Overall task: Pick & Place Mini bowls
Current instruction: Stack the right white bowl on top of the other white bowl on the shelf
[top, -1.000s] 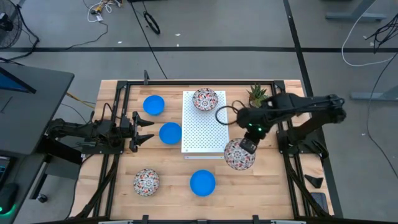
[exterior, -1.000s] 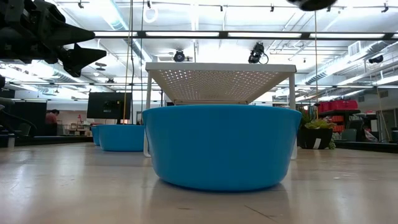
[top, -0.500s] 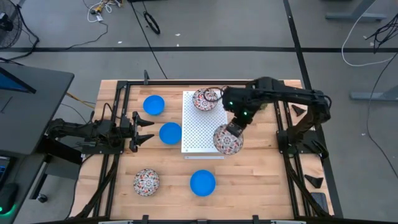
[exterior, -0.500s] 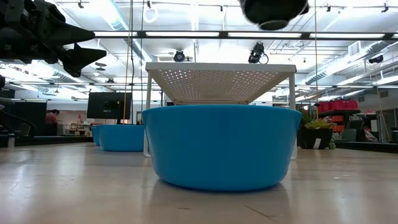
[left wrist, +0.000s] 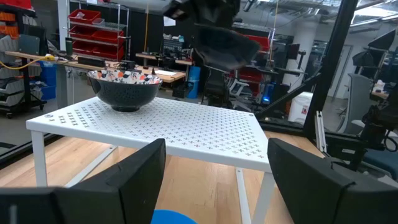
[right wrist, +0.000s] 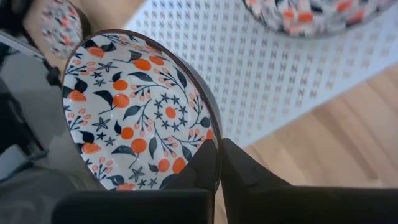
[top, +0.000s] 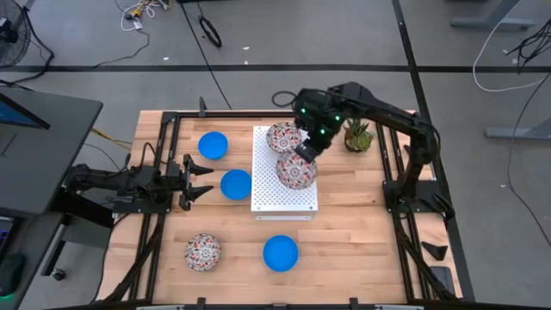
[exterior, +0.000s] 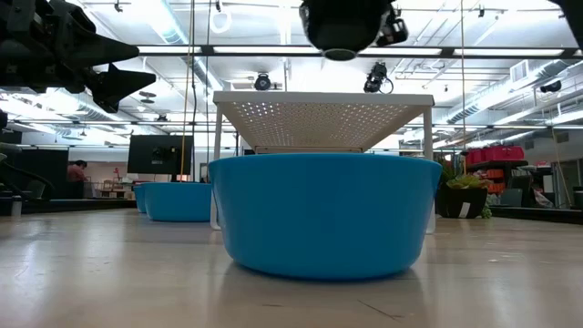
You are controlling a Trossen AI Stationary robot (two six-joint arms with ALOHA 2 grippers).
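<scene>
With my right gripper clamped on the floral bowl's rim above the white board, I carry it across, clear of the bowl already there.

Mini bowls, six: three plain blue, three floral-patterned. White perforated board, one, centre of frame. Potted plant, one, upper right; arms, two.

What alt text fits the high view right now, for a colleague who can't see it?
Seen from above, the right end effector holds a floral bowl over the white perforated board, where another floral bowl sits. Three blue bowls and a third floral bowl rest on the table; the left end effector waits open.
</scene>
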